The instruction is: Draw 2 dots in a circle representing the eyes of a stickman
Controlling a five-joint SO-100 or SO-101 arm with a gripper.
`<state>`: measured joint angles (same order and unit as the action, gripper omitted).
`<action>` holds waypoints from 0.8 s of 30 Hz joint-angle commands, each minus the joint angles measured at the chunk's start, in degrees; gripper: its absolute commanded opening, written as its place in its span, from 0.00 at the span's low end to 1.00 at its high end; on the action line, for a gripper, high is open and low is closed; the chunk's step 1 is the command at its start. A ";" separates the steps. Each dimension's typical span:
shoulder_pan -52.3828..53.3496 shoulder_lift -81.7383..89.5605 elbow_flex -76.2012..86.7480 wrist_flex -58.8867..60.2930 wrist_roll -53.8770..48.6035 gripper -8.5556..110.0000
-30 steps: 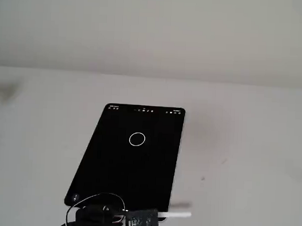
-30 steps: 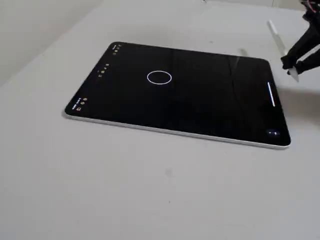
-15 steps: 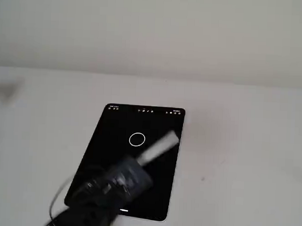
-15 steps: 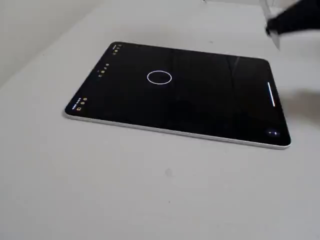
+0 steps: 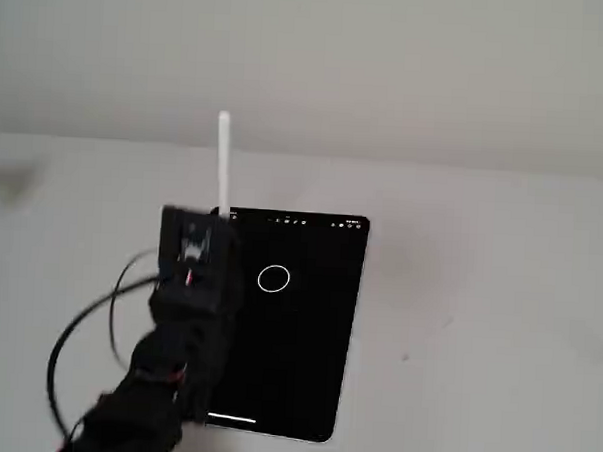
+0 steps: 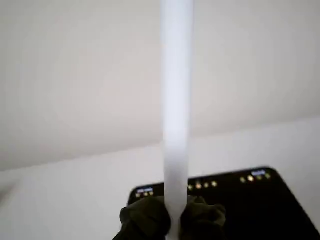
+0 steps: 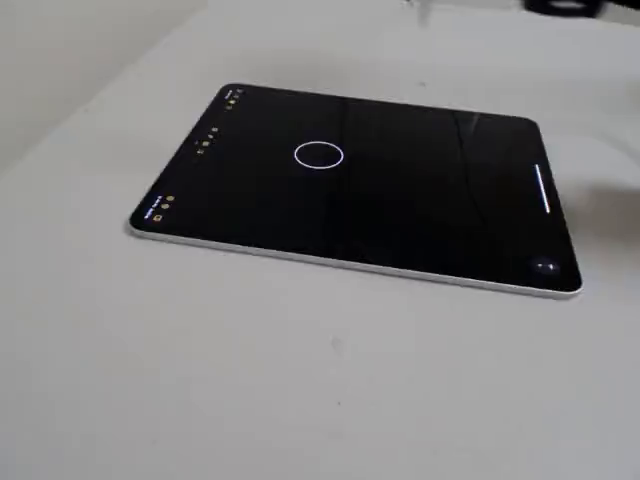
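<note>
A black tablet lies flat on the pale table. A thin white circle glows on its screen, and the other fixed view shows the same circle. The dots do not show in any view; the inside of the ring looks plain black. My gripper hovers over the tablet's left side in a fixed view, shut on a white stylus that points straight up. In the wrist view the dark fingers clamp the stylus above the tablet's icon edge.
A black cable loops off the arm at the left. A dark bit of the arm shows at the top right edge. A pale wall rises behind the table. Small icons line the tablet's far edge.
The arm rose from low at the tablet's near edge. The stylus swung from lying sideways to slanting over the screen to pointing straight up. In the other fixed view the gripper left at the top right.
</note>
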<state>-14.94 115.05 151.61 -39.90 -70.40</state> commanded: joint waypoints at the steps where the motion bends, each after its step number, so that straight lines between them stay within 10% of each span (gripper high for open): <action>1: -1.32 -12.66 -12.66 -6.94 -0.62 0.07; 24: 0.62 -40.61 -30.23 -7.47 0.18 0.07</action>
<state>-15.12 74.44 125.68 -46.67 -70.49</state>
